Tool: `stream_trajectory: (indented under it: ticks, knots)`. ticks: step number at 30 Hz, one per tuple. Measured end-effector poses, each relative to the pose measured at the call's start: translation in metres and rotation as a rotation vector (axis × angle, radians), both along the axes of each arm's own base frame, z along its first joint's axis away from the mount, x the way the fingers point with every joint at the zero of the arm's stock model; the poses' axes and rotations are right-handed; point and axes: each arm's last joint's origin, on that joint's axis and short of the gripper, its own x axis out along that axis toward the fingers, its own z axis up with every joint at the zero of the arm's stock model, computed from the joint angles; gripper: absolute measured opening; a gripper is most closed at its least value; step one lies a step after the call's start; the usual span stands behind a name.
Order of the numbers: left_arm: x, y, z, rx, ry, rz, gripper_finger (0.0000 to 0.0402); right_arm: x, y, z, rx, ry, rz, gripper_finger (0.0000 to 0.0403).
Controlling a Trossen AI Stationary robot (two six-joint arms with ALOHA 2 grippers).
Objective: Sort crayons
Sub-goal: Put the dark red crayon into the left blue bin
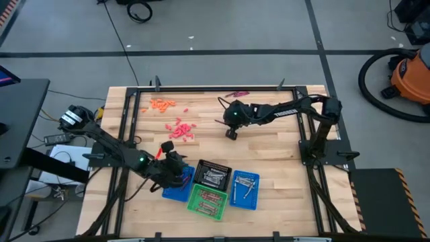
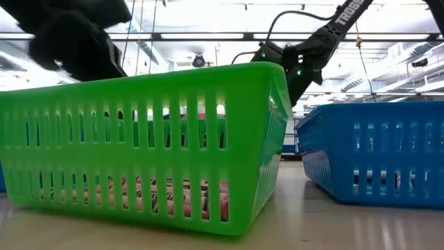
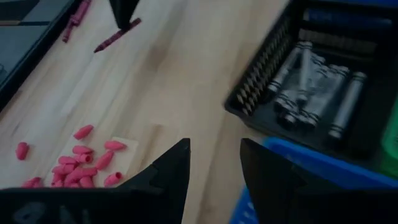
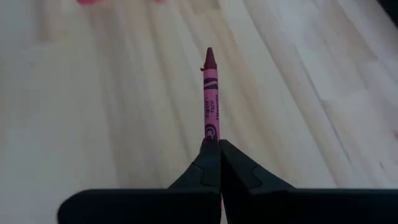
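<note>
Left gripper (image 1: 176, 161) sits low at the worktop's (image 1: 269, 144) near-left part, just above the left blue basket (image 1: 176, 188). Jaws stand apart, nothing between them; in the left wrist view the two dark fingers (image 3: 171, 171) frame bare wood and a basket rim.

Beside them, a scatter of small pink pieces (image 1: 180, 129) lies mid-left on the worktop, with an orange scatter (image 1: 161, 103) farther back toward the far-left corner.

Basket cluster at the near centre: black basket (image 1: 213, 175) holding silvery-grey crayons (image 3: 311, 84), green basket (image 1: 207, 200) in front of it holding reddish crayons (image 1: 208, 198), a second blue basket (image 1: 244, 189) to the right with a few thin items inside, too small to tell.

Right gripper (image 1: 232, 133) hangs over the middle of the worktop, away from the baskets. Jaws closed tight on one maroon crayon (image 4: 210, 93), gripped at its blunt end, tip pointing out ahead of the fingers, clear of the wood.

More maroon crayons (image 1: 236, 94) lie at the far edge, centre-right.
</note>
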Motion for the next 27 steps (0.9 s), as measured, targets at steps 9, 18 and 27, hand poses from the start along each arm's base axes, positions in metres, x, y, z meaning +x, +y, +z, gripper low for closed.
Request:
stream_trajectory:
  ticks: [9,18,27]
  knots:
    - [0.021,0.024,0.006,-0.112,0.000,-0.032,0.0153,0.007,0.038,0.028,0.047,-0.117,0.081,0.0005]
    - [0.014,0.010,0.004,-0.202,-0.001,-0.042,0.0153,0.007,0.037,0.029,-0.112,-0.084,0.041,0.0014]
    - [0.016,0.010,0.007,-0.216,-0.064,0.023,0.0153,-0.015,-0.010,0.025,-0.111,0.038,-0.063,0.0040]
